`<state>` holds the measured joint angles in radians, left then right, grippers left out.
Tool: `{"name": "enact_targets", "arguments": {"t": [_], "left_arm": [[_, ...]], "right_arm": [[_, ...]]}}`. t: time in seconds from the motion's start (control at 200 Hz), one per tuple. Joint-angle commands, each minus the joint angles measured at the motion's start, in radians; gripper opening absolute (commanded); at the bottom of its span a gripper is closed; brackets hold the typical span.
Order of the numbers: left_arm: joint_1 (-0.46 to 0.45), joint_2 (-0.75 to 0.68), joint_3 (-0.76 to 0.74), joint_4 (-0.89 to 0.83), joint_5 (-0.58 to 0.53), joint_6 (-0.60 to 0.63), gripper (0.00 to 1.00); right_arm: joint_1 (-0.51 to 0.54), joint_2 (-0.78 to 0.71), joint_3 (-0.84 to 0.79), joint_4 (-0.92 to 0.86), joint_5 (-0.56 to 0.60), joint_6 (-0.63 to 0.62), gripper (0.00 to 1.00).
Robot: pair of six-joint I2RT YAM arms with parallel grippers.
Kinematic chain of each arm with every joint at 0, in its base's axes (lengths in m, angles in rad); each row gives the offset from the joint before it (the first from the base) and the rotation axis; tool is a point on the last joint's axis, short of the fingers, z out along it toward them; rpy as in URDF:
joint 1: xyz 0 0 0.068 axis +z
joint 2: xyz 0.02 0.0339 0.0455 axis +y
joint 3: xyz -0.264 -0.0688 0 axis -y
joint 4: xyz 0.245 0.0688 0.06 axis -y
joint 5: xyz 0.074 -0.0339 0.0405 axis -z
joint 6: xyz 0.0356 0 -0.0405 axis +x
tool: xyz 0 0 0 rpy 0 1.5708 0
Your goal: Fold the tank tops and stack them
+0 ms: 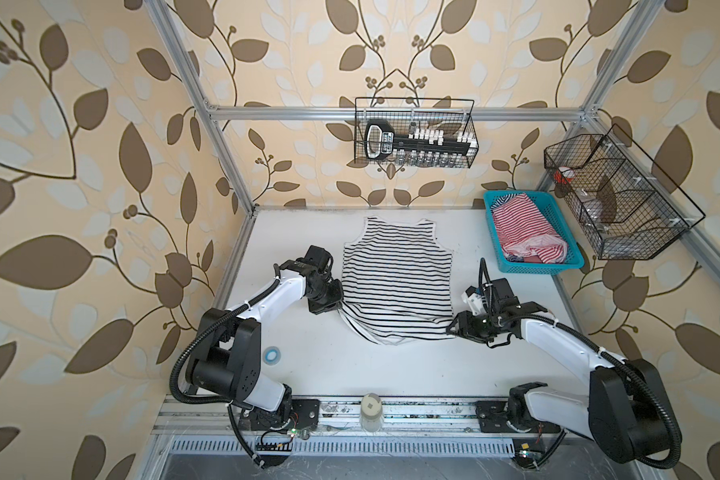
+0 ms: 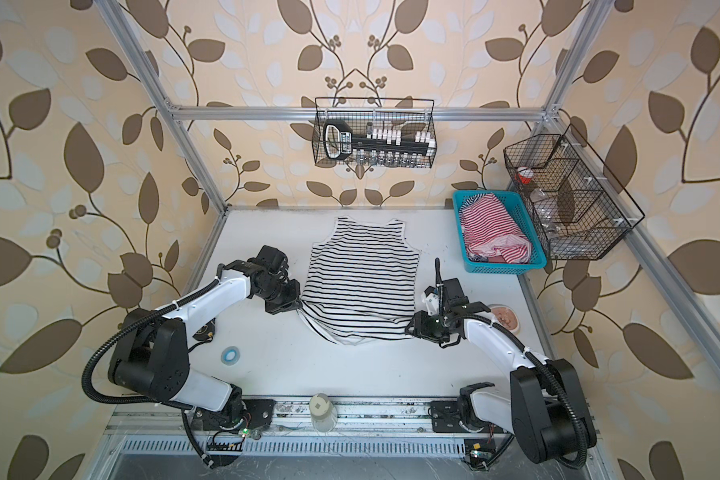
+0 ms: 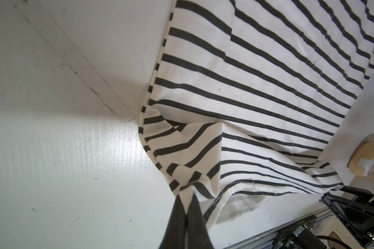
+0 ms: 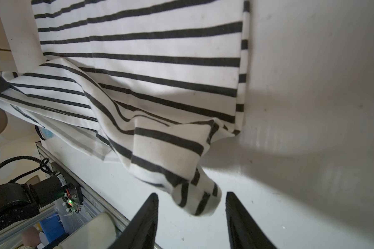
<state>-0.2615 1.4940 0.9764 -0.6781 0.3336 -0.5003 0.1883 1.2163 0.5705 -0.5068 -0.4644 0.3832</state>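
The black-striped tank top (image 1: 395,274) lies spread on the white table (image 1: 308,365), neckline toward the back wall, hem toward the arms' mounting rail, with that hem rumpled and partly lifted. At the hem's corner on the left arm's side, the left gripper (image 3: 185,195) has its fingers pressed together on a pinch of the striped cloth, which bunches into folds above them. At the hem's other corner, the right gripper (image 4: 191,197) has its fingers spread, and a drooping tip of the tank top hangs between them without either finger clamping it. Off the top's shoulder on the right arm's side sits a blue plastic basket (image 1: 574,266), and in it lies the red-striped tank top (image 1: 520,226), crumpled, with a bit of other dark-striped cloth at the basket's far corner. Above the tank top's neckline, a black wire basket (image 1: 472,124) hangs on the frame bar, holding a black-and-white tool and a row of small jars. Beyond the blue basket hangs a divided wire basket (image 1: 649,232) with something red and white in its farthest compartment. A small blue ring (image 1: 272,355) lies on the table near the left arm's base.
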Motion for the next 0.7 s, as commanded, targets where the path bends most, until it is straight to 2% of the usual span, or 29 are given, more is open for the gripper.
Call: {"name": "enact_targets", "arguments": {"t": [0.0,0.2,0.425,0.465,0.585,0.695], "left_arm": [[-0.002,0.002,0.004,-0.014,-0.001,0.014,0.00],[-0.004,0.004,0.007,-0.018,-0.005,0.014,0.00],[-0.003,0.009,0.009,-0.024,-0.008,0.016,0.00],[-0.003,0.008,0.008,-0.024,-0.008,0.015,0.00],[-0.003,0.006,0.006,-0.023,-0.009,0.014,0.00],[-0.003,0.007,0.005,-0.022,-0.008,0.014,0.00]], "right_arm": [[-0.004,-0.001,-0.004,0.038,-0.017,-0.039,0.51],[-0.002,0.029,-0.006,0.057,-0.024,-0.049,0.48],[0.008,0.058,-0.009,0.034,-0.024,-0.034,0.28],[0.009,0.052,-0.013,0.026,-0.023,-0.028,0.30],[0.013,0.020,-0.021,0.007,-0.022,-0.017,0.41],[0.014,-0.010,-0.025,-0.004,-0.022,-0.011,0.43]]}}
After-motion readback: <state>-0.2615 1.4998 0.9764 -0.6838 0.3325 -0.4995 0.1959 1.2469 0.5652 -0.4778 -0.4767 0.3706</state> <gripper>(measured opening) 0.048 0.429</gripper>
